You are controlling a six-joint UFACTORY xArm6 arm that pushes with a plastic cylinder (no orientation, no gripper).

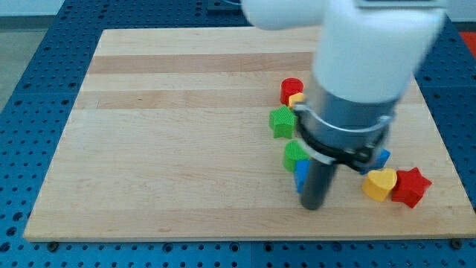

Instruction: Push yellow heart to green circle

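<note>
The yellow heart (pixel 380 184) lies near the board's bottom right, touching a red star (pixel 411 187) on its right. The green circle (pixel 294 155) sits left of the arm, partly hidden by it, with a blue block (pixel 301 177) just below it. My tip (pixel 314 207) rests on the board right beside the blue block, on its lower right. It is well to the left of the yellow heart and not touching it.
A green star (pixel 282 121) lies above the green circle. A red block (pixel 291 88) and a small yellow block (pixel 297 98) sit further up. Another blue block (pixel 382 158) peeks out from behind the arm above the heart. The wooden board (pixel 171 149) ends close below the tip.
</note>
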